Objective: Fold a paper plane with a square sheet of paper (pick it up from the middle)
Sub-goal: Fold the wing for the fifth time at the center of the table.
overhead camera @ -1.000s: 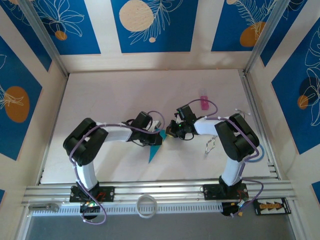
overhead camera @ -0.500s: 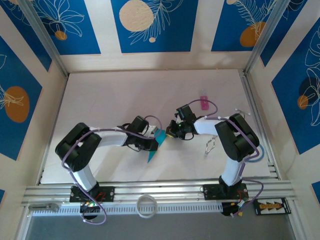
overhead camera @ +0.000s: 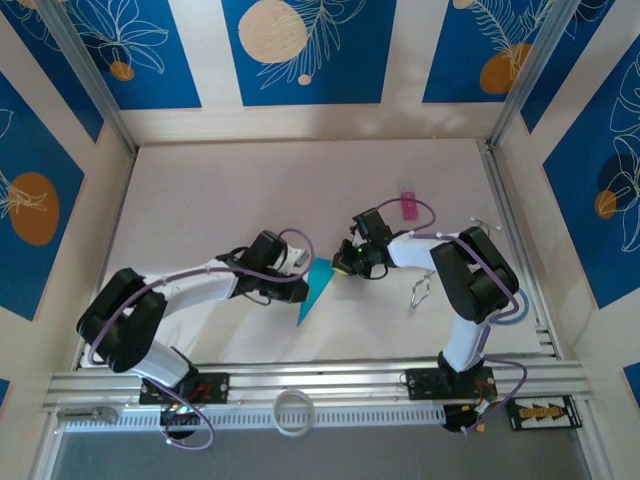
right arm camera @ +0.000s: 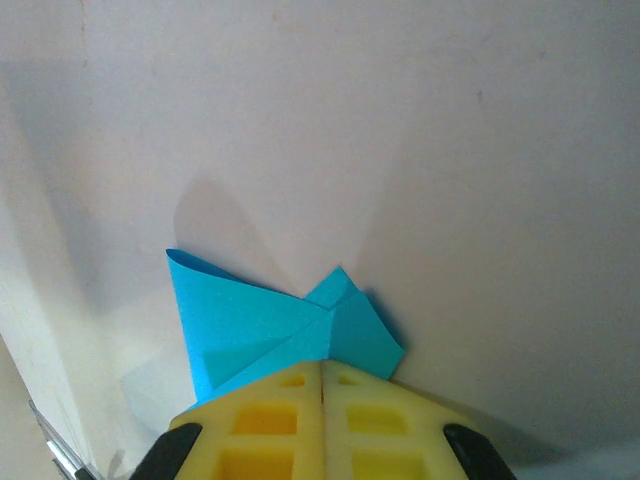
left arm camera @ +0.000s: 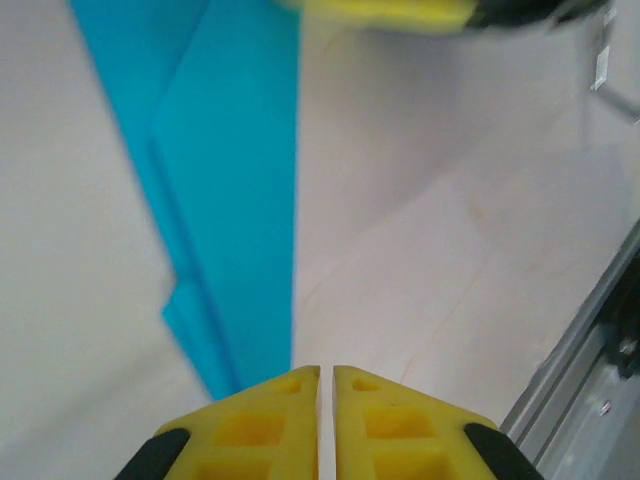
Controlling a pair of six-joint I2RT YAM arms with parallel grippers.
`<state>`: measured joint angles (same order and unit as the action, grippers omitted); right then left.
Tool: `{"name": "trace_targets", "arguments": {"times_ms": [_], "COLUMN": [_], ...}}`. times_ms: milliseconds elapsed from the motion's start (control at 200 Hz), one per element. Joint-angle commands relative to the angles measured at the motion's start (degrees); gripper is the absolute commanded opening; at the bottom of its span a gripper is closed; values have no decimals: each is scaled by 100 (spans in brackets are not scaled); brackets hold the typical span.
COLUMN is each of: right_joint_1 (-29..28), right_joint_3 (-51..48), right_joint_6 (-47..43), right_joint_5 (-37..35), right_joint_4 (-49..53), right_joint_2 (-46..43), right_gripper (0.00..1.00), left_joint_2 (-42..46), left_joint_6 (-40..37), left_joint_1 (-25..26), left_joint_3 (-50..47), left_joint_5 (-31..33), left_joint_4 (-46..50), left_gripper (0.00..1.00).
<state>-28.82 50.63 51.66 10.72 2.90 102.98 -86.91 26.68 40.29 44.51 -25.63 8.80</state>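
Pulled left end effector back leftward, beside folded cyan paper, clenched empty | kept right end effector clamped on paper's far end, mid-surface | likely crease pass done, next fold due

Table: pale, matt, off-white top, bare over most of its left and far parts.
Near edge: closed off by an aluminium rail running from left to right.
Paper plane: slim cyan-blue folded dart near the middle of the table, its point towards the rail.
Pink object: small, far right, well apart from the paper.
Metal clip: thin wire loop, right of the paper.
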Motion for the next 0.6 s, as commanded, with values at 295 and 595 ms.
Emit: {"name": "trace_targets", "arguments": {"times_ms": [295, 595], "right_joint_1": [78, 95], "right_joint_3": [-92, -114], "right_joint_6": [-127, -127], "right_joint_5": [-323, -316], "right_joint_4": [766, 722], "right_joint_2": [302, 345], "right_gripper": [0, 0], "left_joint_2": [-1404, -1488], "left_joint_6": [63, -301], "left_joint_1": [203, 426], "left_joint_3": [918, 531], "left_joint_5": [-560, -179], "left_joint_4": [-246, 377], "left_gripper": [12, 10]}}
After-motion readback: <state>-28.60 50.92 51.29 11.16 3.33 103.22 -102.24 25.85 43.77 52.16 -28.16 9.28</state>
